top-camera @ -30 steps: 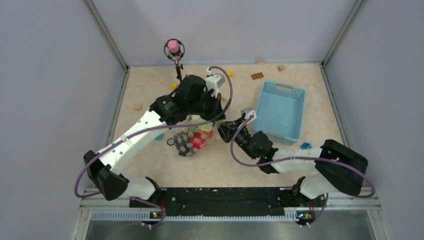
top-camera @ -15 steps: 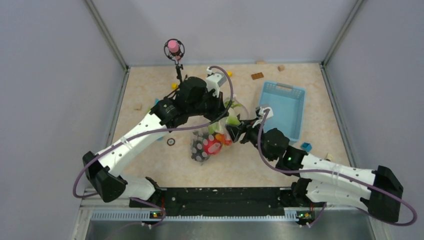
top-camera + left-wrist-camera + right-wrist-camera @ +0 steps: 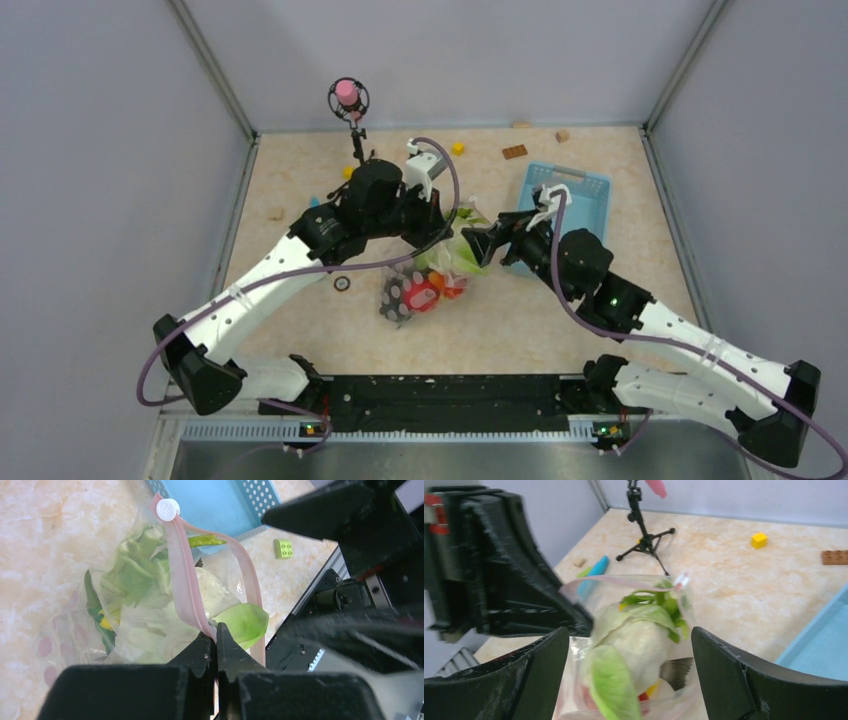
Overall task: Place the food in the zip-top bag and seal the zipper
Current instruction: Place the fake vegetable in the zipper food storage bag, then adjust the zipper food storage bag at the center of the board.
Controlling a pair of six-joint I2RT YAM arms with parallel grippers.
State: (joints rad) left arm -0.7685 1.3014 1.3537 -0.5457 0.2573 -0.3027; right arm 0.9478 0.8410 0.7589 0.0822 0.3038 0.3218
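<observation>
Left gripper (image 3: 216, 632) pinches the pale pink zipper strip (image 3: 181, 580) of the clear crinkly zip-top bag (image 3: 127, 627). Right gripper (image 3: 630, 636), spread wide, stands just right of the bag; the strip lies crosswise ahead of it.

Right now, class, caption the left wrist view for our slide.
Left gripper shut on the zipper of the zip-top bag, food inside.

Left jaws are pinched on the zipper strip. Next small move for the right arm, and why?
Probably ease the open right gripper toward the white tab at the far end of the zipper and pinch it. The left gripper is shut on the near end, the zip-top bag gapes, and a green leaf lies between the strips; holding both ends should help closing.
</observation>
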